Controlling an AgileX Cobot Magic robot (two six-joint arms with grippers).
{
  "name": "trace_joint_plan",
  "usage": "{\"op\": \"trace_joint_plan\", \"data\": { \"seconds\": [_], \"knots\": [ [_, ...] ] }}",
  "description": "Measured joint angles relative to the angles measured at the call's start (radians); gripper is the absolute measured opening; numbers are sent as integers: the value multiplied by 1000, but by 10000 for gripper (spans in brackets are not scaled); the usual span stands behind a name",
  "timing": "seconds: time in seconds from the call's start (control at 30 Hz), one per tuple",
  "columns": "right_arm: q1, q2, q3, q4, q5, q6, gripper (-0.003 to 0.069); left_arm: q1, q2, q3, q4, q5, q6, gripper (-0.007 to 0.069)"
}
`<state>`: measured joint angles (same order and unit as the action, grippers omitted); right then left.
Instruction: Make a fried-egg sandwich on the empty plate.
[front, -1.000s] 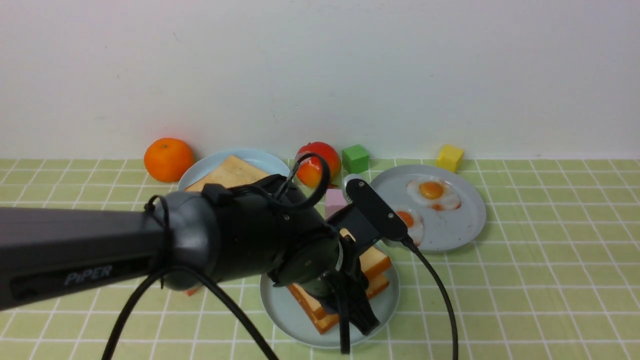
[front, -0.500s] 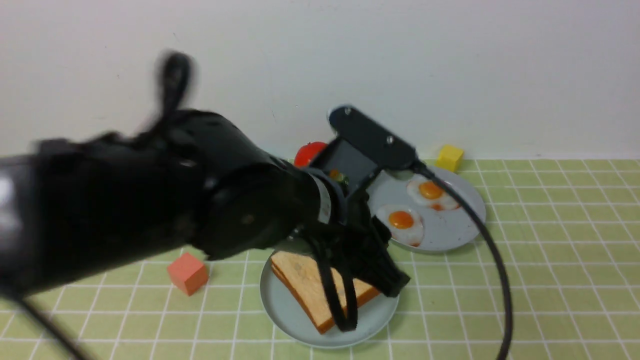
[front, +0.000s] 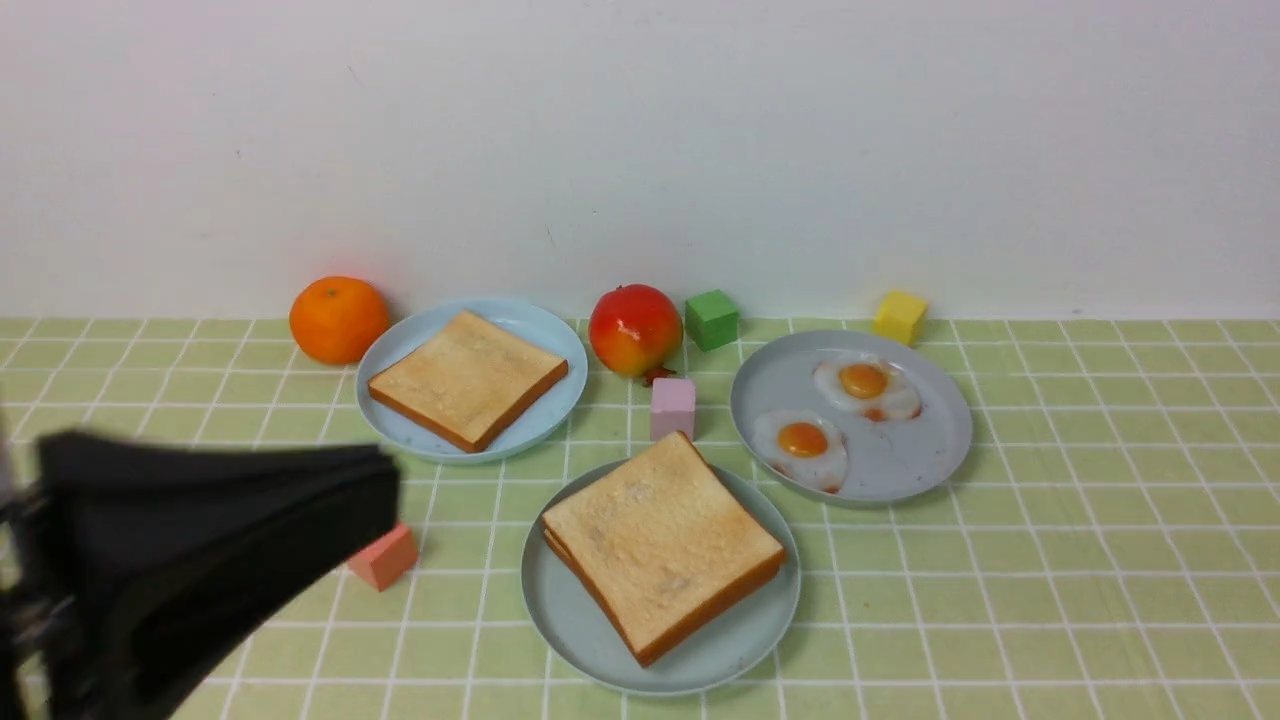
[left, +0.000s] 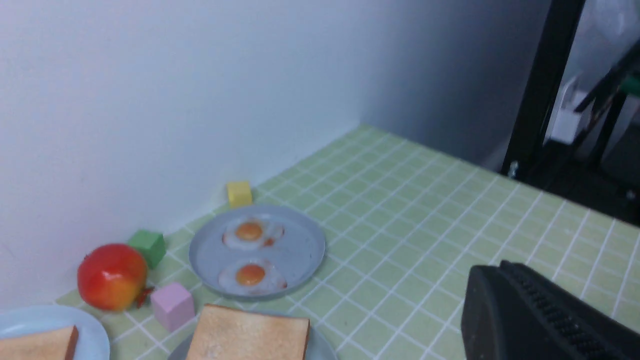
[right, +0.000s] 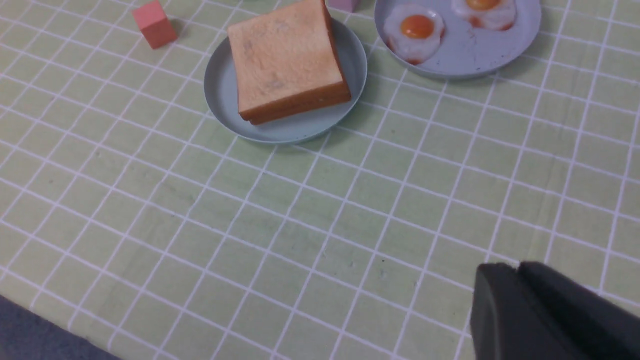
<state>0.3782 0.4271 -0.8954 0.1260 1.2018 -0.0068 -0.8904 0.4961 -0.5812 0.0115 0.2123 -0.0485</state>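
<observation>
The fried-egg sandwich (front: 662, 540) lies on the pale mint plate (front: 562, 632) at the front middle, two toast slices stacked flat; no egg shows between them. It also appears in the right wrist view as the sandwich (right: 287, 60) on the plate (right: 220, 95). My left gripper (front: 385, 480) is a blurred dark shape low at the left, well clear of the plate, shut and empty. In its own view the left gripper (left: 492, 272) has both fingers pressed together. The right gripper (right: 515, 270) hovers over bare tablecloth near the front, jaws together, holding nothing.
A light blue plate (front: 560, 345) with one toast slice (front: 470, 378) sits back left. A grey-blue plate (front: 940, 440) carries two fried eggs (front: 865, 385) (front: 800, 445). An orange (front: 338, 318), red fruit (front: 634, 328) and green (front: 711, 318), yellow (front: 898, 316), pink (front: 672, 407) and salmon (front: 385, 558) cubes are scattered about.
My left arm has lifted off the sandwich plate and swung back to the lower left, its jaws closing on the way. The top toast slice now lies flat on the stack.
</observation>
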Motion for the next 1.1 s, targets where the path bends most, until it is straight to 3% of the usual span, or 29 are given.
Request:
{"op": "trace_joint_plan", "data": {
  "seconds": [0.17,0.37,0.77,1.1],
  "knots": [
    [0,-131,107,-29,-19,79,61,0,-261,251,0,-160,-68,-13],
    [0,-278,223,-60,-140,167,-11,0,-362,388,0,-196,-86,-13],
    [0,-314,500,-167,-683,242,-8,0,-362,435,0,-104,-87,-13],
    [0,-314,623,-214,-728,243,-3,0,-362,435,0,-69,-89,-13]
  ]
}}
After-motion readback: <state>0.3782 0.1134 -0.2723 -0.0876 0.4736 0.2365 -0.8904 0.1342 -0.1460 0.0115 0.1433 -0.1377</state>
